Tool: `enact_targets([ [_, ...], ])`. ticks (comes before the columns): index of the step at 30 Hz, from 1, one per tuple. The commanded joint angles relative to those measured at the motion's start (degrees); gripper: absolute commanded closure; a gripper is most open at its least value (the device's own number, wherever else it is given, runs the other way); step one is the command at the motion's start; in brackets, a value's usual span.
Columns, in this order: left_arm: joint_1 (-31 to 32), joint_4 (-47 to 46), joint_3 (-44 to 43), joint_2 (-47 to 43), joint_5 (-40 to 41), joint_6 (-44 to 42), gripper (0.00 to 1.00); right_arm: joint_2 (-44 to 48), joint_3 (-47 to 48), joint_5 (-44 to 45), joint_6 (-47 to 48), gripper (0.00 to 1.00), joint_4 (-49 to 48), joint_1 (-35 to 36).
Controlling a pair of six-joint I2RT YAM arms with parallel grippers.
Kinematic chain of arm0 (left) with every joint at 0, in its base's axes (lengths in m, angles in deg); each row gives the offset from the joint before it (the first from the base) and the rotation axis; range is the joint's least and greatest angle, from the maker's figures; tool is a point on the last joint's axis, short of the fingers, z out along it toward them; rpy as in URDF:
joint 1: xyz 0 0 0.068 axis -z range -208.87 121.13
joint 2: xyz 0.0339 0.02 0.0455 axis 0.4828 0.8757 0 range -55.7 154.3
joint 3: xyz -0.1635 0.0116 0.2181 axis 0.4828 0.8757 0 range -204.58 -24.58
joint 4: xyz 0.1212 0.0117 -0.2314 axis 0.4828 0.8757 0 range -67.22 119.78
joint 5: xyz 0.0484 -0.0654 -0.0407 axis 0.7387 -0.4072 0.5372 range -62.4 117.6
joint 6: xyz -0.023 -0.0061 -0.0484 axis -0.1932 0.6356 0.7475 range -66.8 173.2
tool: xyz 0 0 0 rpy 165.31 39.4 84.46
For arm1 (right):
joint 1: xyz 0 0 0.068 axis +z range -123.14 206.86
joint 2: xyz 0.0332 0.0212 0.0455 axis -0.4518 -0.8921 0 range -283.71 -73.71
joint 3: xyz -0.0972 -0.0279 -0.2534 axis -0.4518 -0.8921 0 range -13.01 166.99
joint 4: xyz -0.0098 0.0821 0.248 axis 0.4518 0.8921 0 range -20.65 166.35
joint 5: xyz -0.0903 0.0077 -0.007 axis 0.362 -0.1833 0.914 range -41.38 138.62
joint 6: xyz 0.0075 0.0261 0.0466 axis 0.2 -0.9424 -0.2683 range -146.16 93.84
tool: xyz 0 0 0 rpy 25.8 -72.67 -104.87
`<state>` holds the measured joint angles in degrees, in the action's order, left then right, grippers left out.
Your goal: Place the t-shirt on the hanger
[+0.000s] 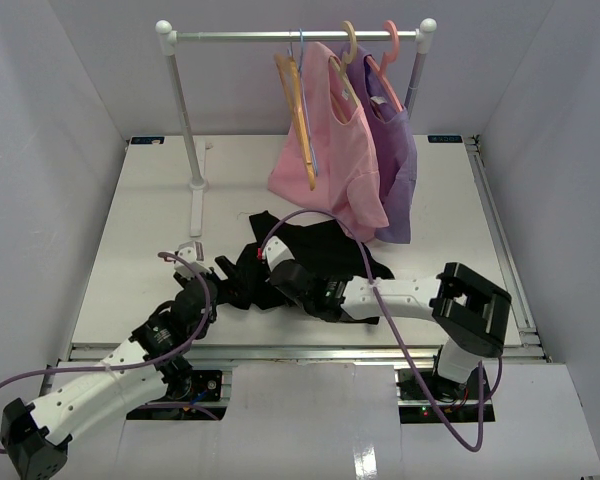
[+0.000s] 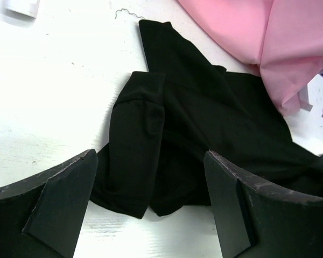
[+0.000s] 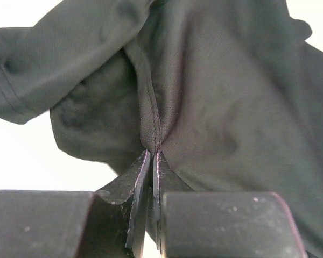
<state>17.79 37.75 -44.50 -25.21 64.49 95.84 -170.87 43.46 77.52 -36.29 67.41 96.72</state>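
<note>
While the right gripper [image 3: 151, 155] clamped a t-shirt [image 3: 220, 97] fold at lower centre, the left gripper [image 2: 151, 161] gaped; grasping seemed underway, a second grip next.

A white bench [image 1: 140, 230] sits boxed by plain pale lilac-grey walls [image 1: 50, 110] at its left, far and right edges. A clothes rail [image 1: 250, 36] on white posts stands near the far edge; a metal track [image 1: 290, 352] lines the near edge. Light is soft, even.

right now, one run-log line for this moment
right tool: shut on t-shirt | left tool: open beside t-shirt | hanger: on rail
</note>
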Motion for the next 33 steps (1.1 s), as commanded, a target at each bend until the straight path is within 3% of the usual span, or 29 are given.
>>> enact_targets([
  [1, -0.13, -2.36, -0.20, 2.13, -2.16, -2.67, 0.10, 5.49, 1.60, 1.89, -0.51, 0.92, 0.38, -0.08],
  [10, -0.16, -3.70, -0.67, 5.86, -3.06, -3.10, 0.13, 4.94, 1.57, 2.07, -0.33, 0.92, 0.76, -0.52],
  [14, -0.11, -9.47, 0.24, 5.22, -8.54, -8.13, 0.18, 8.20, 3.84, 2.99, -1.72, 0.92, 5.43, -1.86],
  [20, -0.07, -16.60, -3.98, 13.92, -18.03, -17.63, 0.18, 15.55, 6.20, -7.53, -4.11, 0.92, 9.88, -5.35],
  [27, 0.02, -19.33, -8.68, 23.79, -18.77, -20.72, 0.20, 19.22, 7.26, -12.89, -5.26, 0.92, 10.46, -7.20],
  [33, 0.10, -17.00, -14.22, 29.30, -14.58, -21.83, 0.19, 20.91, 7.47, -15.24, -5.91, 0.92, 10.67, -7.25],
])
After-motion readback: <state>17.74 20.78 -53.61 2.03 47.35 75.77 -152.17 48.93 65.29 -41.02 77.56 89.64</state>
